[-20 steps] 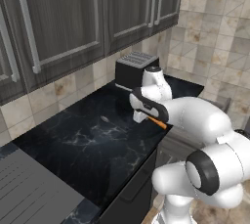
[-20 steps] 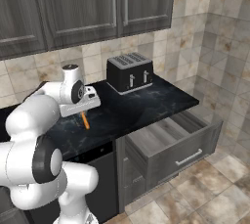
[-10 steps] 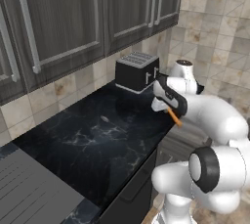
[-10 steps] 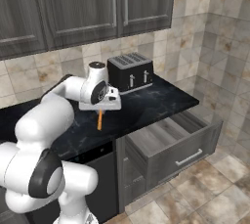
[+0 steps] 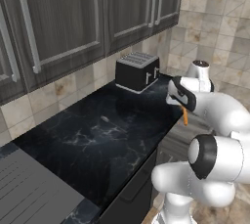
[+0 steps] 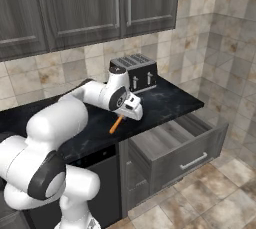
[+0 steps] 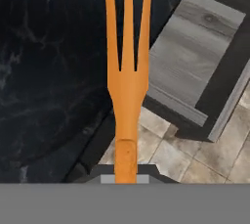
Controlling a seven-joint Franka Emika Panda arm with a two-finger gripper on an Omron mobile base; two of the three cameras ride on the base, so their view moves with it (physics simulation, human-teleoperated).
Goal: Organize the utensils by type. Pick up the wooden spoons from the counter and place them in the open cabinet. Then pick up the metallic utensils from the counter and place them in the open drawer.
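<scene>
My fingers point(image 7: 126, 179) are pinched on an orange fork point(image 7: 127, 66) near its neck, which runs up from between them and splits into three long tines pointing away from me. In the hand view the fork lies over the edge of the black marble counter point(image 7: 44, 71), with the tines crossing the dark stone and the inside of the open drawer point(image 7: 195, 66) lying to the right, its grey floor and front wall plain to see, and tan floor tiles point(image 7: 161, 154) below. From the right base view my gripper point(image 6: 131, 112) hangs over the front part of the counter point(image 6: 165, 103), and the fork point(image 6: 116, 124) slants down and to the left from it, above the counter's front edge and just left of the open drawer point(image 6: 175, 143), which stands pulled out under the counter with a bar handle point(image 6: 194, 161) on its front. From the left base view the fork point(image 5: 185, 116) shows as a short orange stub hanging below my wrist, past the counter's right edge. A black toaster point(image 6: 134, 72) stands at the back of the counter against the tiled wall, behind my hand and apart from it. Dark wall cabinets point(image 5: 73, 17) with long bar handles hang above.
</scene>
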